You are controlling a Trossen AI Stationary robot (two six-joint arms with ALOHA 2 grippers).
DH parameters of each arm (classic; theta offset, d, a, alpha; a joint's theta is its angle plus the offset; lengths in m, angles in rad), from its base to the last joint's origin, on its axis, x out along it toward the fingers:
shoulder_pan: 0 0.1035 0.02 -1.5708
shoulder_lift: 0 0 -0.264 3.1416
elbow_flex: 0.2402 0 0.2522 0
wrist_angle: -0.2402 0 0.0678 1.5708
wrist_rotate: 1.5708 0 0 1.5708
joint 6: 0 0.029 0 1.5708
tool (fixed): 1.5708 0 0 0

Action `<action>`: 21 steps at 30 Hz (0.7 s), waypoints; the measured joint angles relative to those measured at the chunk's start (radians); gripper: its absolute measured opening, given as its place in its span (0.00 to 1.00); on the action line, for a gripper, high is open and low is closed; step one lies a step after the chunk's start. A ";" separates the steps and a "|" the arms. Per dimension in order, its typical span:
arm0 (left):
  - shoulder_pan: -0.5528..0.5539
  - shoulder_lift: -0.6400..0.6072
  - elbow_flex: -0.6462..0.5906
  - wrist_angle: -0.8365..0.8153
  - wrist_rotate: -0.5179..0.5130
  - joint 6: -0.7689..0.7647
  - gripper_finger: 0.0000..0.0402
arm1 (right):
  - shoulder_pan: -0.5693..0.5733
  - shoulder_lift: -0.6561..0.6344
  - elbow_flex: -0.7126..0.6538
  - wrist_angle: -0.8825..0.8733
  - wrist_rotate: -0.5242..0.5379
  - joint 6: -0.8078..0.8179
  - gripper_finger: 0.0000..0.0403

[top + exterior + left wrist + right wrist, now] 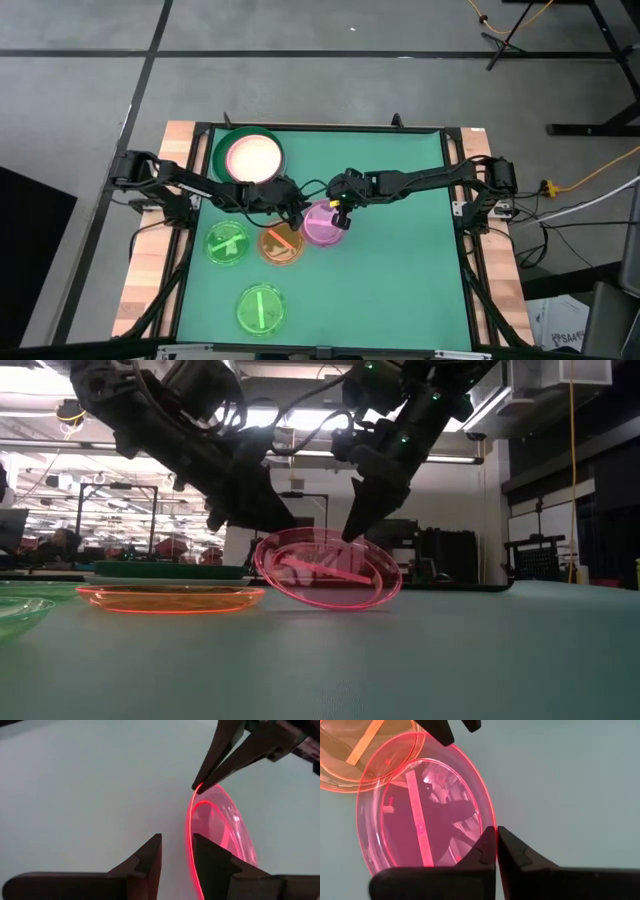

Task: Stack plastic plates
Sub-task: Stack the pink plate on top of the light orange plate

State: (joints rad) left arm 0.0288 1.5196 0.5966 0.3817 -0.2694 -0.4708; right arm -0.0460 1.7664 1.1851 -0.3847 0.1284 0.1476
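The small translucent pink plate (pixel 322 226) sits tilted near the table's middle. My right gripper (pixel 341 208) is shut on its raised rim. My left gripper (pixel 298 211) is open, and its fingers (pixel 150 862) stand at the plate's left rim. The orange plate (pixel 282 243) lies flat just left of the pink one. Two small green plates (pixel 227 242) (pixel 261 309) lie flat nearer the near-left. A large dark green plate (pixel 222 150) with a pale plate (pixel 252 156) in it sits at the far left. Other large plates are hidden. My right gripper pinches the pink plate's rim (pixel 489 822) between its two fingers, on the plate's far-right side, coming from above and slanting down. The plate is tilted, that rim raised, its lower edge (pixel 330 606) on the table. My left gripper: the rim (pixel 189 835) runs beside one finger; whether they touch cannot be told.
The green mat (pixel 400 270) has free room on the right half and near the right edge. The orange plate (pixel 170 598) lies close beside the pink one's left edge. Both arms cross over the mat's far middle.
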 joint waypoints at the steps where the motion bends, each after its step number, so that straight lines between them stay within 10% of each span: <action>1: -0.002 0.000 0.000 0.002 0.000 -0.001 0.25 | 0.000 0.000 0.000 0.001 0.000 0.000 0.00; 21: -0.013 0.000 0.000 -0.007 -0.003 0.000 0.25 | 0.000 0.000 0.000 0.047 -0.001 0.000 0.00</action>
State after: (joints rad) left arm 0.0162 1.5192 0.5964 0.3744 -0.2726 -0.4706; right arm -0.0460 1.7664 1.1851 -0.3382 0.1278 0.1478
